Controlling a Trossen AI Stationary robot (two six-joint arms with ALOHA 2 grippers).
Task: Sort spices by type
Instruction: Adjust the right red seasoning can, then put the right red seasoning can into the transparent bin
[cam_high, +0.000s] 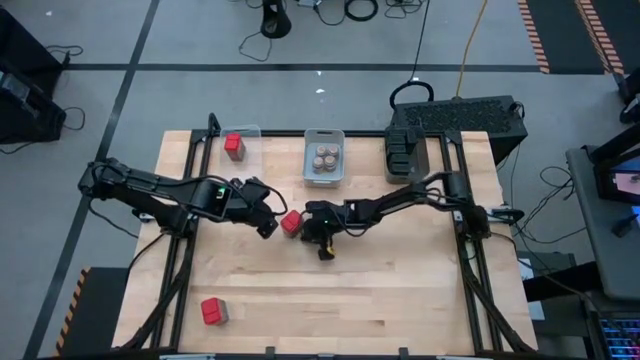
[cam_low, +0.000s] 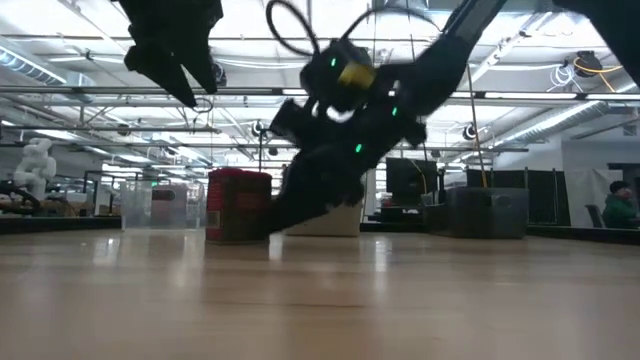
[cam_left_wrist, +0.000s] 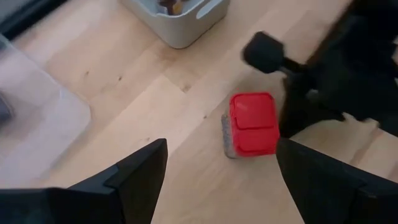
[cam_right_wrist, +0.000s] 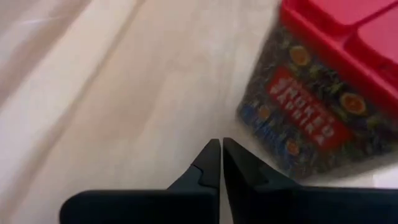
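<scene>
Sorting partway: jars binned, one red box binned, probably; two red loose. Left pincer apart, right pincer together, empty.

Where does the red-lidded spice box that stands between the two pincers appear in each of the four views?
High view: red-lidded spice box at table centre, between the left pincer and right pincer.
Low view: left of centre, standing on the table.
Left wrist view: right of centre, beyond the open fingers.
Right wrist view: upper right.
Shared landmark: the grey bin, also in the left wrist view.
</scene>
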